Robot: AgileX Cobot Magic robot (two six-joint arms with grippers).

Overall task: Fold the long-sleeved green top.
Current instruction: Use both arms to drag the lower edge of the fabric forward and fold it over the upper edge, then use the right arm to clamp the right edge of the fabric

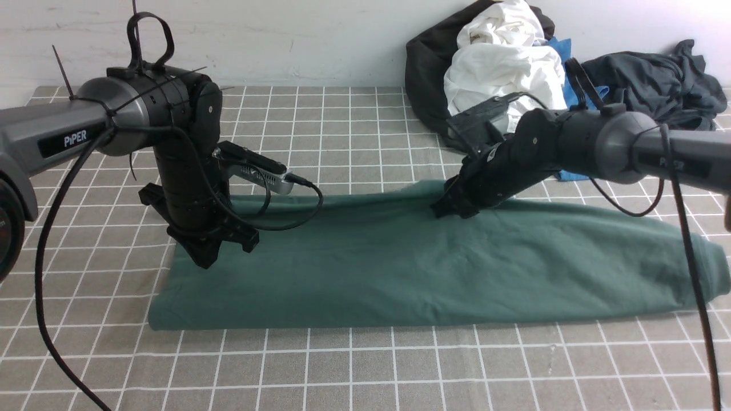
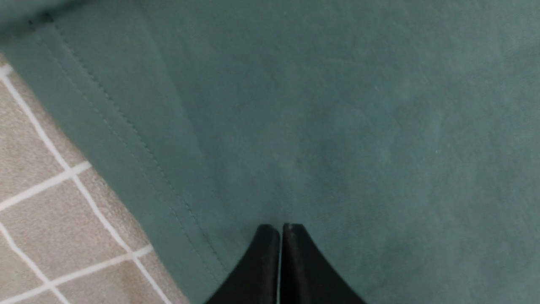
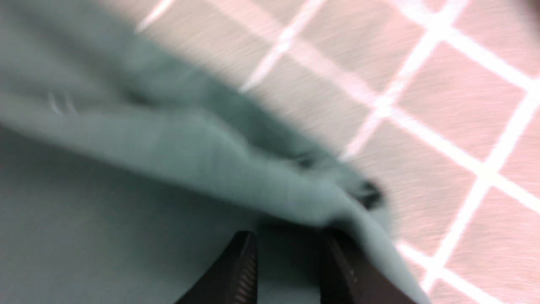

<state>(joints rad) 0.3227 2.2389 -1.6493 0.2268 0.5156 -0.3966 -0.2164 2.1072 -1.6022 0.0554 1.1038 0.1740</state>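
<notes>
The green long-sleeved cotton top [image 1: 411,268] lies flat on the grey tablecloth with a white grid [image 1: 354,142]. It is laid as one long band across the middle of the table, running from 9 o'clock to 3 o'clock in the front view, with its near edge straight and its 3 o'clock end rounded.

Taking the top's centre as the dial, the black left gripper [image 1: 204,258] stands at 9 o'clock, pointing down at the garment's end about midway between its far and near corners. In the left wrist view [image 2: 280,236] its two fingers are pressed together with nothing visible between them. They sit over smooth green cloth [image 2: 337,126], just beside the stitched hem [image 2: 126,139], with the checked cloth [image 2: 33,211] past it. Whether the tips touch the fabric cannot be told.

The black right gripper [image 1: 448,210] is at about 12 o'clock, slanting down onto the top's far edge. The right wrist view is blurred, but it shows the gripper [image 3: 291,253] with its fingers apart. A raised fold of the green edge [image 3: 211,169] lies across in front of them and drapes over one fingertip [image 3: 341,261]. The gridded cloth [image 3: 443,105] lies beyond the fold.

At 1 o'clock, against the white wall [image 1: 285,34], is a heap of clothes. It holds a crumpled white garment [image 1: 502,63] on a black one [image 1: 425,68], a strip of blue cloth [image 1: 562,48] and a dark grey garment [image 1: 657,80].
</notes>
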